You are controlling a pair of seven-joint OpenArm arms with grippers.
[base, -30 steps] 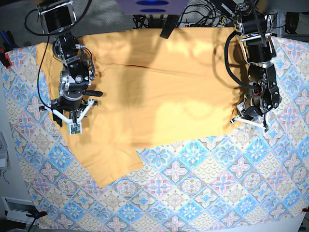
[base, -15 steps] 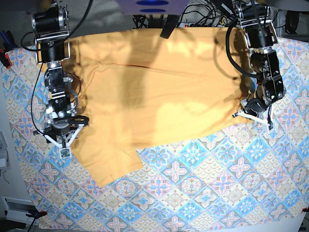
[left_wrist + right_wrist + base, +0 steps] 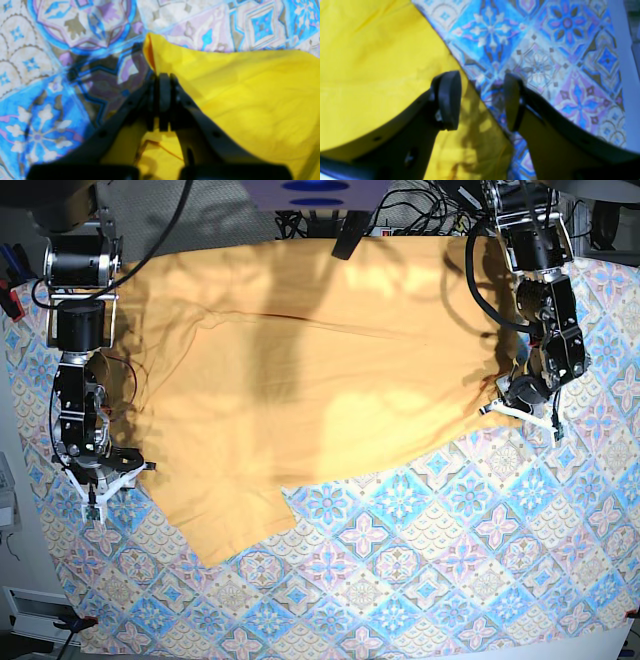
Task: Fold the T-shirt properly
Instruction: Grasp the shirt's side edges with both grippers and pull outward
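The yellow-orange T-shirt (image 3: pixel 320 360) lies spread over the back half of the blue-pink patterned cloth (image 3: pixel 420 580), with one flap reaching toward the front left. At the shirt's right corner my left gripper (image 3: pixel 520 412) is shut on the fabric. In the left wrist view its closed tips (image 3: pixel 162 77) pinch the yellow T-shirt (image 3: pixel 250 100) just below a raised corner. My right gripper (image 3: pixel 95 488) is low at the shirt's left edge. In the right wrist view this gripper (image 3: pixel 480 100) stands open and straddles the T-shirt (image 3: pixel 370 62) edge, one finger (image 3: pixel 447 100) over yellow, the other over the cloth.
Cables and dark equipment (image 3: pixel 345 230) crowd the back edge. Red clamps (image 3: pixel 10 302) hold the patterned cloth at the left side. The white table edge (image 3: pixel 627 75) runs close beside my right gripper.
My right arm has swung left and forward off the shirt to its left edge, and its jaws have opened wider. The left gripper stays shut on the corner, shifted slightly back.
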